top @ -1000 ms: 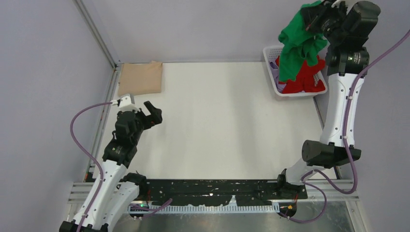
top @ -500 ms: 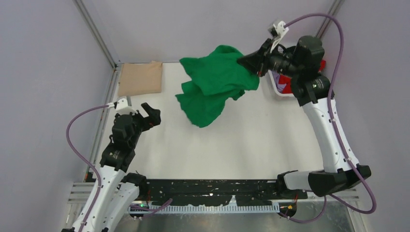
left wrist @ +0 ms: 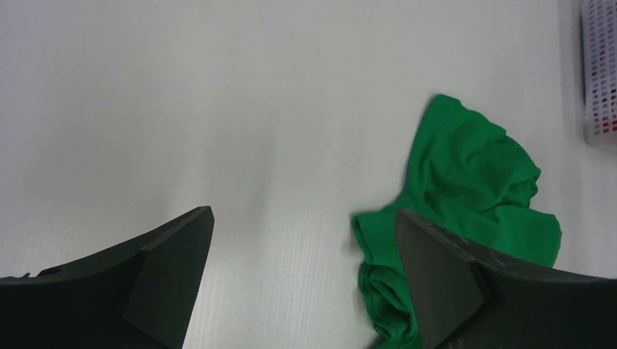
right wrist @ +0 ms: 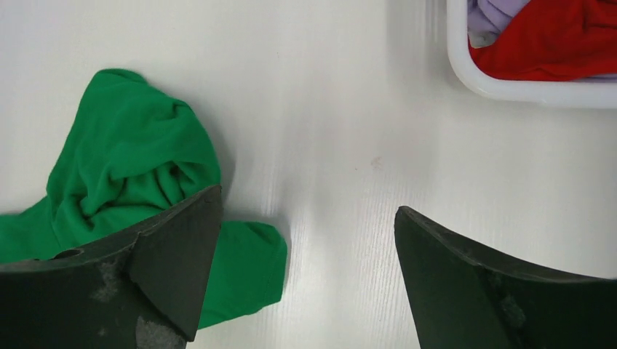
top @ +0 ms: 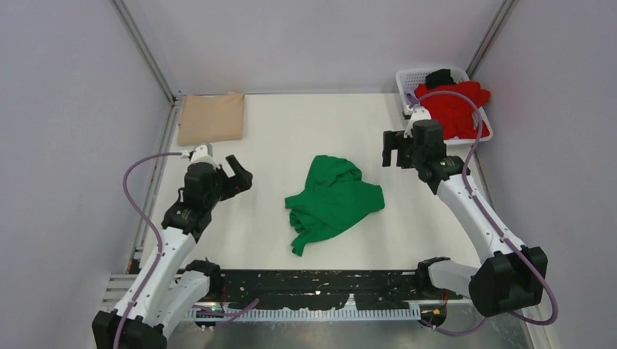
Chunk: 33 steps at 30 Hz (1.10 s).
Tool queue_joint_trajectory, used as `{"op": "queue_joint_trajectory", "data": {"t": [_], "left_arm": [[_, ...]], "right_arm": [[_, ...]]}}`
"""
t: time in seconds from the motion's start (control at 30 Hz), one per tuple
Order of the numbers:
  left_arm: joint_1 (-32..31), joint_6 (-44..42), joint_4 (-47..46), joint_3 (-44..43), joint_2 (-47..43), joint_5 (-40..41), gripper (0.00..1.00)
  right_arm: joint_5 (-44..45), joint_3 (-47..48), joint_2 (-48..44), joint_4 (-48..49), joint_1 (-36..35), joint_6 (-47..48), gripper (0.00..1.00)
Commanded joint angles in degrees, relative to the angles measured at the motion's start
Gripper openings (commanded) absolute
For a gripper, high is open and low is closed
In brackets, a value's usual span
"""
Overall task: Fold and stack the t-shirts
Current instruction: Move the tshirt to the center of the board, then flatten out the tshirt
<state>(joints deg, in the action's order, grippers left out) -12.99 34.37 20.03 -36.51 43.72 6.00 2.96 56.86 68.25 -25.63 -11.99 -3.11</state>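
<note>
The green t-shirt (top: pixel 333 200) is seen as soft, matt cloth, crumpled into deep folds near the table's middle. The tan t-shirt (top: pixel 212 118), at eleven o'clock, is shown as matt cloth lying smooth and flat. At one o'clock the basket (top: pixel 409 76) is made out as white plastic lattice with a smooth, faintly glossy rim. The red t-shirt (top: pixel 452 107) and the lilac garment (right wrist: pixel 491 14) in it are seen as matt, rumpled cloth. The table (top: pixel 305 131) is seen as smooth, white and softly reflective. On the right gripper (right wrist: pixel 307 207) the fingers (right wrist: pixel 174 254) are shown as matt black plastic, scuffed grey in patches.
</note>
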Motion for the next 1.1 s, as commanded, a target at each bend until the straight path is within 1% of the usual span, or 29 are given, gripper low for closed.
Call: {"op": "queue_joint_trajectory", "data": {"t": [0.0, 0.03, 0.1, 0.13, 0.2, 0.27, 0.37, 0.4, 0.43, 0.47, 0.53, 0.57, 0.7, 0.8, 0.87, 0.93, 1.03, 1.07], "left_arm": [[0.34, 1.08, 0.19, -0.9, 4.24, -11.06, 1.0], [0.26, 0.79, 0.18, -0.78, 5.22, -13.55, 1.0], [-0.07, -0.26, 0.3, -0.02, 6.71, -19.2, 0.99], [-0.5, -0.89, 0.59, 0.66, 7.08, -21.24, 1.0], [-2.18, -1.56, 1.45, 2.22, 7.4, -23.46, 1.0], [-4.73, -1.98, 1.59, 4.87, 7.31, -26.72, 1.0], [-9.53, -2.15, 1.79, 8.01, 7.37, -32.31, 0.99], [-12.49, -2.06, 2.2, 8.85, 7.32, -33.12, 1.0], [-14.82, -1.74, 2.42, 9.53, 7.3, -33.37, 1.0], [-16.95, -1.42, 2.43, 10.12, 7.39, -33.53, 1.0], [-20.42, -0.51, 1.99, 10.79, 8.22, -33.43, 0.99], [-21.77, -0.06, 1.36, 10.95, 8.74, -32.83, 0.98], [-25.83, 1.14, -2.45, 9.97, 13.16, -31.58, 0.97], [-29.05, 0.19, -2.71, 7.35, 18.12, -32.4, 0.96], [-31.65, -0.5, -2.88, 5.83, 21.1, -31.83, 0.95], [-33.82, -0.82, -2.94, 4.41, 24.86, -31.25, 0.92], [-34.62, -1.18, -3.59, 2.41, 29.57, -30.27, 0.86], [-34.64, -1.35, -4.12, 1.81, 30.85, -29.92, 0.83]], "right_arm": [[4.55, -0.83, -4.38, 5.65, -0.17, -5.92, 0.95], [3.47, -1.37, -4.73, 5.56, -0.15, -7.34, 0.95], [-2.12, -2.51, -5.36, 5.11, -0.21, -9.33, 0.95], [-6.55, -3.05, -5.6, 5.29, -0.44, -9.92, 0.95], [-10.75, -5.64, -6.21, 6.85, -2.33, -10.92, 0.95], [-11.01, -8.03, -6.18, 7.99, -7.51, -11.14, 0.95], [-9.79, -9.39, -3.54, 8.59, -11.49, -11.34, 0.95], [-9.04, -9.31, -2.85, 9.02, -13.46, -11.29, 0.95], [-7.38, -8.92, -1.36, 9.33, -14.45, -11.16, 0.95], [-6.27, -8.67, -0.66, 10.04, -16.88, -10.58, 0.95], [-1.43, -7.14, 2.73, 10.78, -20.26, -9.03, 0.96], [1.46, -5.78, 3.85, 10.95, -21.14, -8.5, 0.95], [5.08, -0.62, 11.27, 12.48, -23.34, -5.29, 0.99], [5.17, 5.48, 18.76, 10.13, -23.53, -2.75, 0.9], [5.91, 8.3, 22.6, 9.21, -23.58, -1.98, 0.87], [6.34, 10.42, 25.57, 8.6, -23.6, -1.73, 0.86], [6.47, 11.58, 28.2, 8.7, -23.65, -2.14, 0.84], [6.67, 11.62, 29.27, 8.86, -23.67, -2.24, 0.82]]}}
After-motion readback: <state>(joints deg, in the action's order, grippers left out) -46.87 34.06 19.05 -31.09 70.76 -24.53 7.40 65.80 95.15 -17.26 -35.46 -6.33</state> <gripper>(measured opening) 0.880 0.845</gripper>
